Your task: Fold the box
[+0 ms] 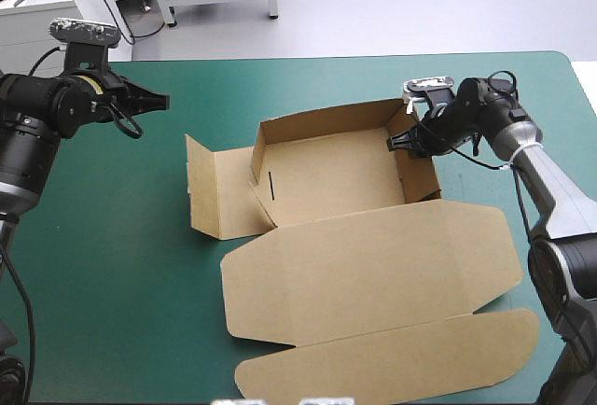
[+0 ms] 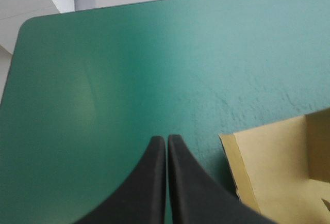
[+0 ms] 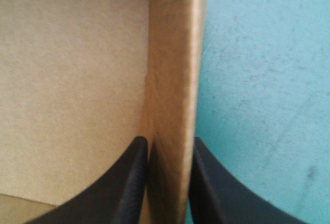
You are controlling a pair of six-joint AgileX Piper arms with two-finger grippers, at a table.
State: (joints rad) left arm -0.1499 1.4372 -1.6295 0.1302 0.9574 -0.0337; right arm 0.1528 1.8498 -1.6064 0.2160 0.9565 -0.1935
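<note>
Brown box (image 1: 345,181) mid-tabletop (image 1: 112,265), far and right walls raised, lid flat toward 6 o'clock; right tool (image 1: 403,141) opening around the 3 o'clock wall; left tool (image 1: 160,101) fingers together, 10 o'clock of box.

From up here the right gripper (image 1: 403,141) is plainly visible at the right wall (image 1: 420,176) of the box (image 1: 345,176). In the right wrist view that wall, loosely between the black fingers (image 3: 129,182), is close and blurred. It runs out of the picture ahead of the gripper and hides the fingers' inner faces. The left wrist view catches just one corner of the box beside the left gripper (image 2: 166,141); the rest is cut off. The outer face of the box's far wall is hidden in the high view. The table (image 1: 112,265) loses its left side and near edge past the high view's borders.
</note>
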